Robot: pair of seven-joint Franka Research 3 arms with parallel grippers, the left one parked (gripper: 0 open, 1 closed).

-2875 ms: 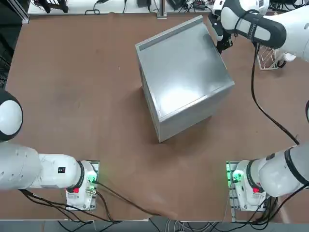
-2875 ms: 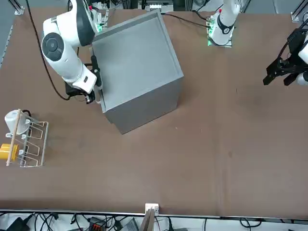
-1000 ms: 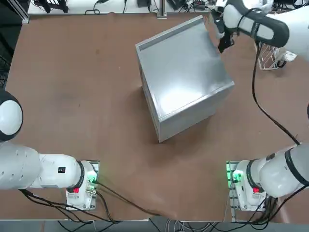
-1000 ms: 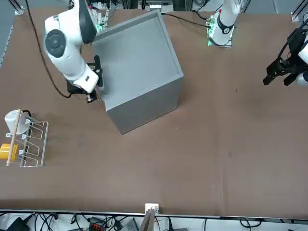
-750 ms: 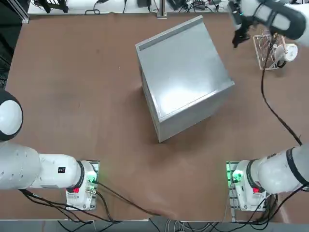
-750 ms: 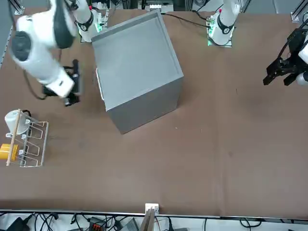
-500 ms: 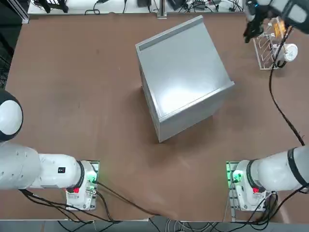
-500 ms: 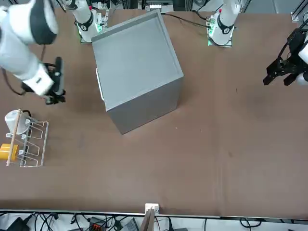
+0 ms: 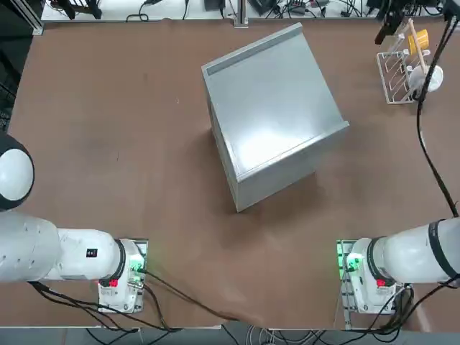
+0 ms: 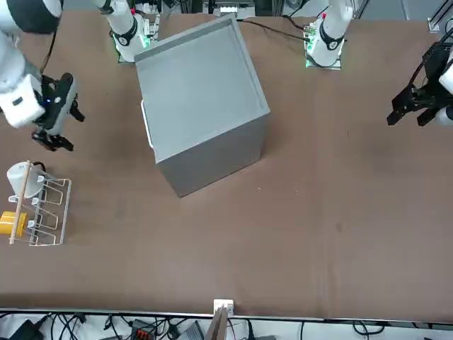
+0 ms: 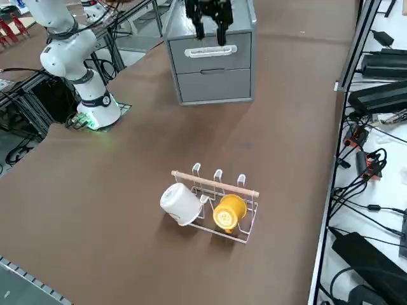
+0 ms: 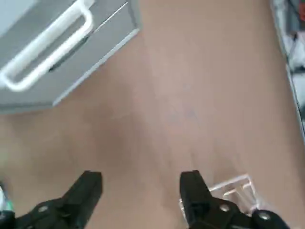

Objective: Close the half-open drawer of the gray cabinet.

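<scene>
1. Well clear of the furniture, the right gripper (image 10: 55, 120) hangs above bare brown table (image 10: 297, 212); its two black fingers (image 12: 83, 191) stand spread wide apart in the wrist view, with only tabletop showing between them; it holds nothing and touches nothing.
2. Off to one side of the claw, toward the table's middle, sits the gray cabinet (image 10: 202, 106), turned at an angle to the table edges; a stretch of open table lies between the two.
3. Facing the claw is the cabinet's front, seen best from the right side view; the drawer (image 11: 211, 58) is the upper of two gray fronts and carries a white bar handle (image 11: 210, 50); its panel lies flush with the lower front (image 11: 214, 84), and no tan wooden side shows, so it looks pushed in.
4. From the wrist camera the same white handle (image 12: 45, 50) and gray panel (image 12: 71, 62) appear ahead of the fingertips, apart from them, with brown table in between.
5. Near the claw, on the side away from the cabinet and farther from the robot's base, stands a small white wire rack (image 10: 44, 212); a white cup (image 11: 180, 203) and a yellow cup (image 11: 229, 211) hang on it under a wooden rod (image 11: 215, 184); a corner of the rack (image 12: 233, 188) peeks in beside one finger in the wrist view, not touching it as far as can be seen.
</scene>
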